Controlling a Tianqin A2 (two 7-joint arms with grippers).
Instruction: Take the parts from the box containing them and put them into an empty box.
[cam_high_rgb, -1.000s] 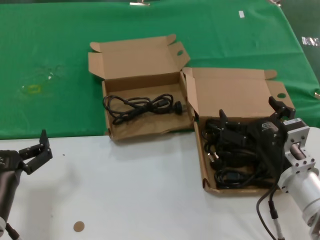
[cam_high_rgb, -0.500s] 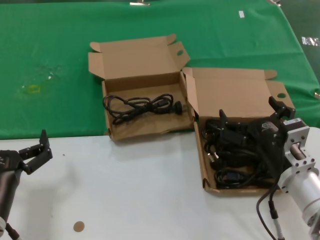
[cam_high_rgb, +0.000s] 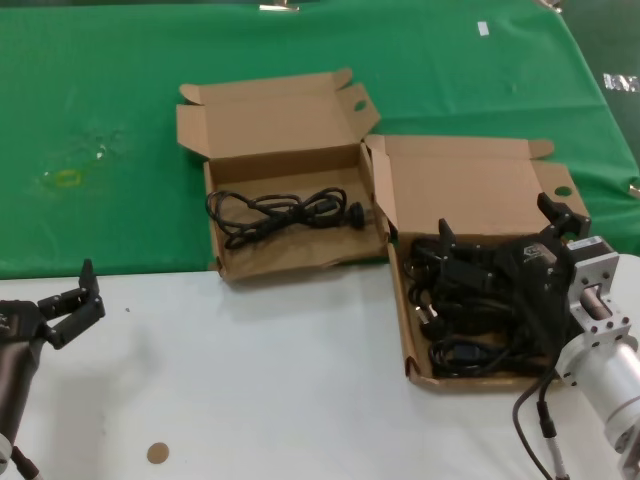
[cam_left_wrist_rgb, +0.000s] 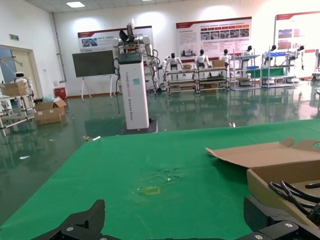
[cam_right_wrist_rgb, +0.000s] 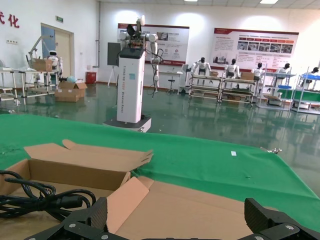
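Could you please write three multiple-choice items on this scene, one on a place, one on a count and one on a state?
1. Where is the right gripper?
A. Over the box crowded with cables
B. Over the bare white table
C. Over the green cloth

2. How many cables lie in the left box?
A. None
B. One
C. Five

3. How do the right gripper's fingers stand?
A. Shut on a cable
B. Shut on nothing
C. Open

Answers:
1. A: in the head view it hangs over the right box, above the heap of black cables.
2. B: a single looped cable lies on its floor.
3. C: both the head and right wrist views show the fingers spread wide, holding nothing. The left gripper waits over the white table, also open.
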